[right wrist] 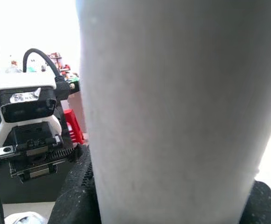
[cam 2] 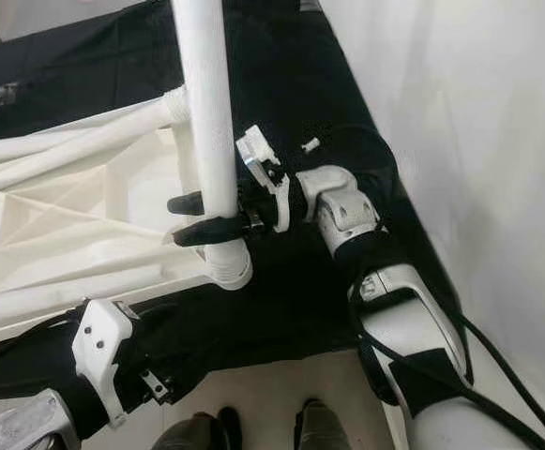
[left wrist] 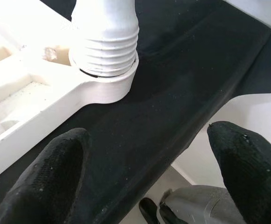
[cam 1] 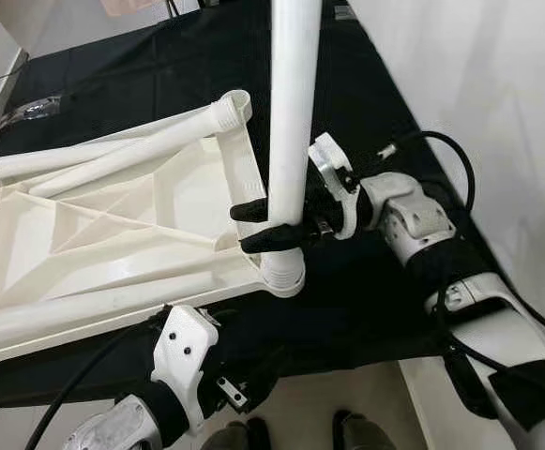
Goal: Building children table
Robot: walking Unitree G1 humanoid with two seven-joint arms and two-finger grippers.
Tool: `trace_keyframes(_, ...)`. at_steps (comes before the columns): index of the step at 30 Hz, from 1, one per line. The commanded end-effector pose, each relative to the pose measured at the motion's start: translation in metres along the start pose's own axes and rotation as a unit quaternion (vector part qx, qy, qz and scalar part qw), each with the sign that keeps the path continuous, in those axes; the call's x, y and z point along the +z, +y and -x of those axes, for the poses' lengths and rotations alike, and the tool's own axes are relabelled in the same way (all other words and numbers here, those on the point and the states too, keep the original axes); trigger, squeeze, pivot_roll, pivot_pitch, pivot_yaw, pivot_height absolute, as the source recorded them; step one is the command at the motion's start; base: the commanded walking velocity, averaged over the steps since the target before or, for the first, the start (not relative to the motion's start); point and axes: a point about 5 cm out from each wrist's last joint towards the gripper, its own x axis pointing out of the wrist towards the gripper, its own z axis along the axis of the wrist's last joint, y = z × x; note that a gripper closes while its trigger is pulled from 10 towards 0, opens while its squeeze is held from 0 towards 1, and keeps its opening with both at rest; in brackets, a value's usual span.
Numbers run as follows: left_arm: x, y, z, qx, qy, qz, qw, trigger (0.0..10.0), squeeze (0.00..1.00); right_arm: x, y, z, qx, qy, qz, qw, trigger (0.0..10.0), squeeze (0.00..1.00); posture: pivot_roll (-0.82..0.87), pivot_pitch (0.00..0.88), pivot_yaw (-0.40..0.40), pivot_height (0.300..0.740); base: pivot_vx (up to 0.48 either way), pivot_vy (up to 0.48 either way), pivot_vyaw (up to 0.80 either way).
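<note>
One leg [cam 1: 293, 103] stands upright in the corner socket [cam 1: 282, 273] of the upturned white tabletop [cam 1: 113, 234], and the step in hand looks to be screwing it home. The right pincer [cam 1: 270, 225] is pinching the leg low down, its two black fingers on either side of the tube just above the socket. To do this well, I judge the leg should be kept plumb over the socket while it is turned, so the thread does not cross; the ribbed thread still showing above the socket rim in the left wrist view suggests it is not yet fully seated. The left pincer [left wrist: 149, 172] hangs spread apart and holding nothing, just off the near edge of the bench [cam 1: 366, 309], with the socket ahead of its fingers; it could press the tabletop down to stop it turning with the leg.

Lying underside up on the black-covered bench, the tabletop is moulded white plastic with raised ribs and round sockets at its corners. Beyond the right pincer, other white legs [cam 1: 94, 159] lie flat across it, one reaching toward the far socket [cam 1: 234, 108].
</note>
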Motion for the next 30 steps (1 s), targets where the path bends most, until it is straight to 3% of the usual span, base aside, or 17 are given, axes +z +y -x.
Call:
trace_keyframes(1,-0.003,-0.002,0.002,0.0,0.011,0.006,1.0,10.0,0.0,-0.038,0.011,-0.001,-0.002,0.054,-0.046,0.997,10.0,0.0,0.08,0.326,0.139,0.74,0.0,0.0,0.0)
trace_keyframes(5,-0.004,-0.001,0.001,-0.002,0.012,0.005,1.0,10.0,0.0,-0.042,0.019,0.001,0.003,0.062,-0.023,0.998,10.0,0.0,0.07,0.319,0.143,0.74,0.0,0.0,0.0)
trace_keyframes(6,-0.005,-0.001,0.001,-0.004,0.014,0.003,1.0,10.0,0.0,-0.048,0.025,0.004,0.007,0.109,0.006,0.994,10.0,0.0,0.07,0.314,0.145,0.74,0.0,0.0,0.0)
trace_keyframes(9,-0.005,-0.001,0.001,-0.004,0.014,0.003,1.0,10.0,0.0,-0.05,0.027,0.005,0.01,0.128,0.014,0.992,10.0,0.0,0.07,0.314,0.145,0.74,0.0,0.0,0.0)
trace_keyframes(20,-0.007,-0.001,-0.001,-0.008,0.017,0.001,1.0,10.0,0.0,-0.051,0.042,0.01,0.073,0.213,0.0,0.974,10.0,0.0,0.06,0.295,0.144,0.74,0.0,0.0,0.0)
trace_keyframes(26,-0.007,-0.001,-0.002,-0.009,0.016,0.003,1.0,10.0,0.0,-0.046,0.04,0.007,0.08,0.25,0.009,0.965,10.0,0.0,0.05,0.3,0.14,0.74,0.0,0.0,0.0)
trace_keyframes(30,-0.007,-0.002,-0.002,-0.009,0.014,0.004,1.0,10.0,0.0,-0.041,0.032,0.004,0.053,0.238,-0.017,0.97,10.0,0.0,0.05,0.303,0.136,0.74,0.0,0.0,0.0)
